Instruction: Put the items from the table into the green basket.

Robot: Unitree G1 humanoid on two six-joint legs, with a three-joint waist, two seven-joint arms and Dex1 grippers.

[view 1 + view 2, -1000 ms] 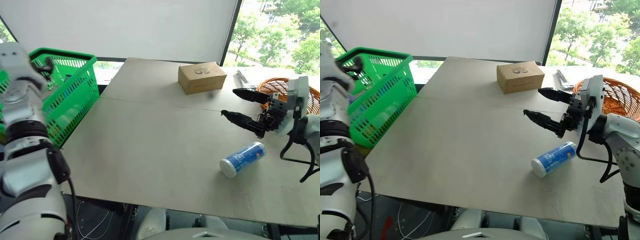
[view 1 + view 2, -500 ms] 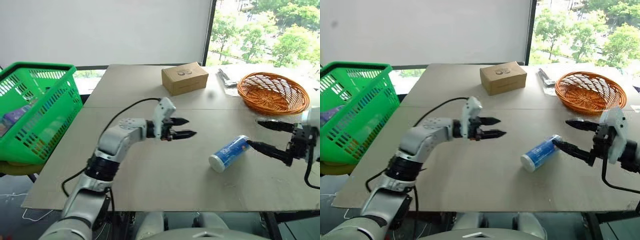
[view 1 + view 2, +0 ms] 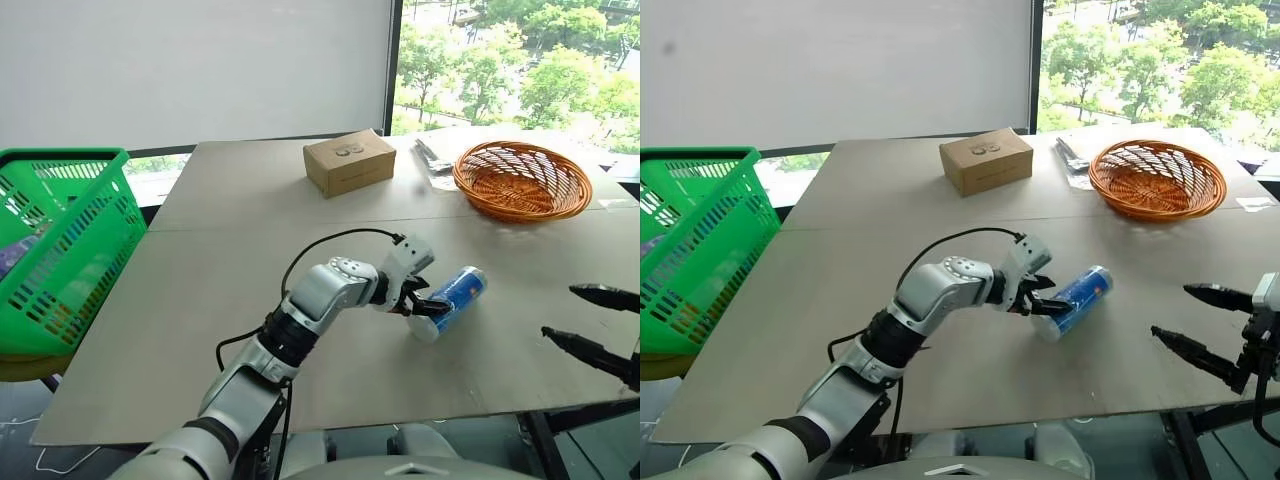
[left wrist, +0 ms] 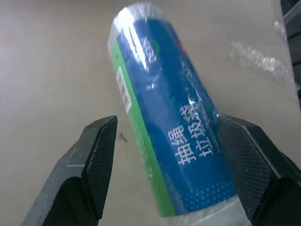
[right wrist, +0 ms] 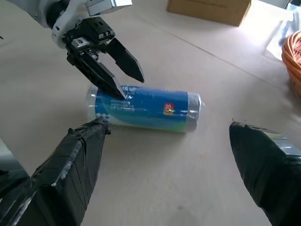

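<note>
The blue container (image 3: 452, 297) with white ends lies on its side on the table (image 3: 220, 270), right of centre. My left gripper (image 3: 425, 304) is open at its near end. In the left wrist view one finger (image 4: 251, 160) rests against the container (image 4: 169, 122) and the other finger (image 4: 94, 160) stands a little off it. My right gripper (image 3: 558, 311) hangs open and empty over the table's right side, well apart from the container. The green basket (image 3: 70, 240) stands off the table's left side, and something purple (image 3: 8, 256) shows inside it.
A brown cardboard box (image 3: 348, 161) sits at the back of the table. An orange wicker basket (image 3: 520, 180) stands at the back right, with a flat dark object (image 3: 432, 155) beside it. Bare tabletop stretches from the container to the green basket.
The camera has swung to the right. My left arm came away from the green basket and reached across to the container. My right gripper drew back from the container, rightward and lower.
</note>
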